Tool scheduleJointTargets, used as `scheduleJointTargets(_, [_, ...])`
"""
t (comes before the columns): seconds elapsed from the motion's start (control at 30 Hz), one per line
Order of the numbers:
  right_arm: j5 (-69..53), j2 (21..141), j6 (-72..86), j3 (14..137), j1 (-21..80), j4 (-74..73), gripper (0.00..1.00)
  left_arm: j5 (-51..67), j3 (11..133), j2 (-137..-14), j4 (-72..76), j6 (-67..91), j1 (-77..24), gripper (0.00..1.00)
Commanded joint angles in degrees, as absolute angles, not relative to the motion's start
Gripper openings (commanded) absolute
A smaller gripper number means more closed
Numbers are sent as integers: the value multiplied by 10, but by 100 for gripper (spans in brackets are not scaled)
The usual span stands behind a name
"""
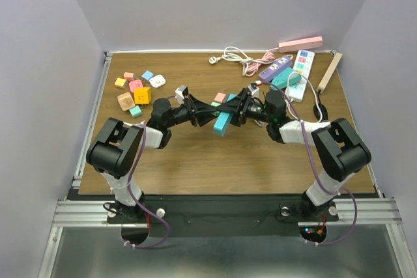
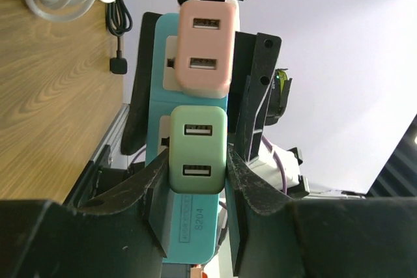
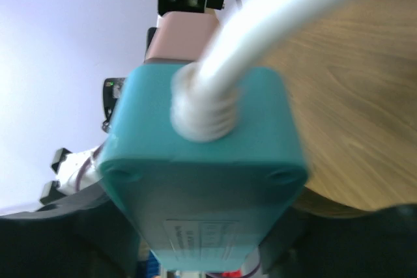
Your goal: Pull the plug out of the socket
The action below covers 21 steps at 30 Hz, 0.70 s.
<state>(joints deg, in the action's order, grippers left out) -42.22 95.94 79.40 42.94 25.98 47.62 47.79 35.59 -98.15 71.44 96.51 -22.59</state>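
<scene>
The teal power strip [image 2: 155, 63] hung above the worktop [image 1: 215, 161] between the two arms, with a green USB adapter plug [image 2: 197, 151] and a pink USB adapter [image 2: 205, 47] seated in its sockets. The left end effector [image 2: 197, 174] was partly closed, its fingers pressing the green plug's two flat sides. The right end effector [image 1: 238, 107] flanked the strip near its white cord [image 3: 260, 37]; whether it had clamped was unclear. The plug looked light, rigid and smooth-walled, held only by socket friction. That made the side grip seem right, with a straight pull and the strip braced against it.
</scene>
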Motion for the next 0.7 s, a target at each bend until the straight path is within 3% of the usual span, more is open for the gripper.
scheduleJointTargets(0.0, [-436, 925, 787, 408, 265, 520, 51, 477, 338, -978, 1023, 984, -207, 0])
scheduleJointTargets(0.1, [-432, 910, 791, 385, 265, 520, 31, 483, 329, -976, 1023, 979, -190, 0])
scheduleJointTargets(0.17, [-433, 903, 790, 376, 264, 519, 27, 487, 326, -974, 1020, 974, -182, 0])
scheduleJointTargets(0.33, [-439, 893, 790, 370, 262, 519, 2, 494, 329, -974, 1013, 968, -160, 0])
scheduleJointTargets(0.57, [-441, 870, 795, 364, 244, 519, 0, 518, 302, -963, 1004, 951, -102, 0])
scheduleJointTargets(0.67, [-455, 866, 795, 366, 239, 519, 0, 543, 302, -940, 897, 883, -41, 0])
